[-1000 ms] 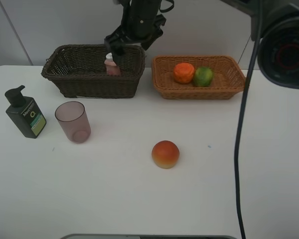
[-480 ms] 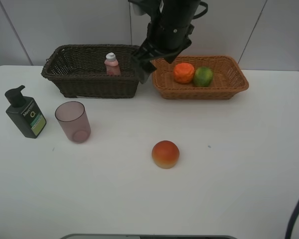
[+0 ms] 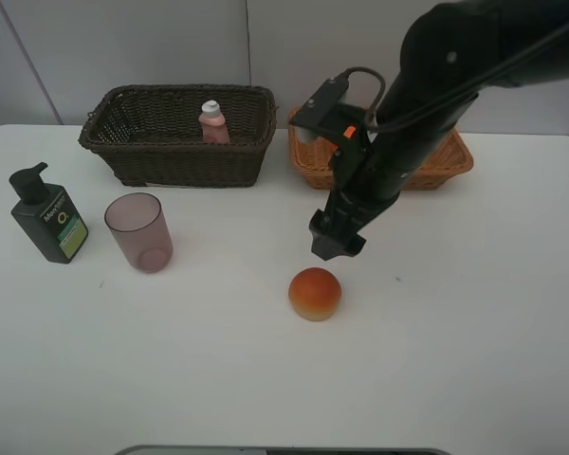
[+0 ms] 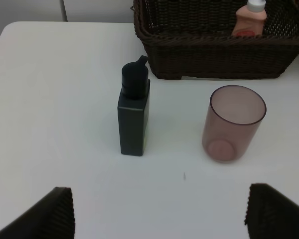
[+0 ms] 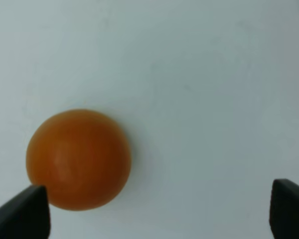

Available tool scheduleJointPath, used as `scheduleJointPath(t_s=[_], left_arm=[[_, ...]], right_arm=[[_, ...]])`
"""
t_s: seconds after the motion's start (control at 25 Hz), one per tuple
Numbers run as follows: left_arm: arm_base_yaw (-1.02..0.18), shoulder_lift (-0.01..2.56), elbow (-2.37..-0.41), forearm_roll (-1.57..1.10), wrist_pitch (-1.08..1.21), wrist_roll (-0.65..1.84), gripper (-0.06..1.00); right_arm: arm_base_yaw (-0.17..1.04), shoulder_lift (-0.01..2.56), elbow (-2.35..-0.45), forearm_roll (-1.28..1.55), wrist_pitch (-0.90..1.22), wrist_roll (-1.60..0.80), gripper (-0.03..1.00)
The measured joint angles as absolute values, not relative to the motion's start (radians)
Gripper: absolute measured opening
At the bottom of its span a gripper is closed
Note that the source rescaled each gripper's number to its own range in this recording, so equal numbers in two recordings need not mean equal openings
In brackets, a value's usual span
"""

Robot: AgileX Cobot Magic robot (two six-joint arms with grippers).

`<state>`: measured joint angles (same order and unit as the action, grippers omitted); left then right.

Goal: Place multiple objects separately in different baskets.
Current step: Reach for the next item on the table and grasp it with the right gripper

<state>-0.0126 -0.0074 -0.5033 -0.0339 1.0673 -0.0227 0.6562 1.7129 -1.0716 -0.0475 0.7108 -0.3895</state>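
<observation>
A white table stands before a pale panelled wall.

From the high camera, a dark brown wicker basket sits at the back left of the table, with a slim pink white-capped bottle upright inside it near its right end. Beside it on the right is a light orange-tan basket, largely covered by the right arm, so its contents cannot be made out. In front of the dark basket a dark green pump bottle stands near the table's left edge, and a translucent pink-brown cup stands upright just beside it on the right. A red-yellow peach-like fruit lies alone near the middle of the table. The right gripper points down just behind the fruit, apart from it.

In the left wrist view, the left gripper has its dark fingertips spread wide with only bare table between them. Ahead of it stand the pump bottle and the cup, with the dark basket and the pink bottle behind.

In the right wrist view, the right gripper is likewise spread wide and holds nothing. The fruit lies on the table close by one fingertip, not between the two.
</observation>
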Motion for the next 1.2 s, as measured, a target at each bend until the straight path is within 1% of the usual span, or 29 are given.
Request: scheduleJointPath(t_s=[0.16, 0.44, 0.6, 0.88, 1.2], left_arm=[[-0.013, -0.007, -0.503, -0.034, 1.067, -0.023, 0.89], [-0.013, -0.007, -0.503, -0.034, 1.067, -0.023, 0.89], [-0.013, -0.007, -0.503, -0.034, 1.067, -0.023, 0.89], [-0.013, -0.007, -0.503, -0.034, 1.067, -0.023, 0.89], [-0.013, -0.007, -0.503, -0.034, 1.067, -0.023, 0.89]], right_arm=[[0.666, 1.713, -1.020, -0.041, 0.668, -0.492, 0.88], [0.714, 1.772, -1.015, 0.000, 0.651, -0.603, 0.88], [0.714, 1.833, -1.020, 0.000, 0.639, -0.620, 0.88], [0.730, 1.846, -1.029, -0.007, 0.611, -0.683, 0.88], [0.747, 1.927, -1.032, -0.029, 0.607, -0.692, 0.88]])
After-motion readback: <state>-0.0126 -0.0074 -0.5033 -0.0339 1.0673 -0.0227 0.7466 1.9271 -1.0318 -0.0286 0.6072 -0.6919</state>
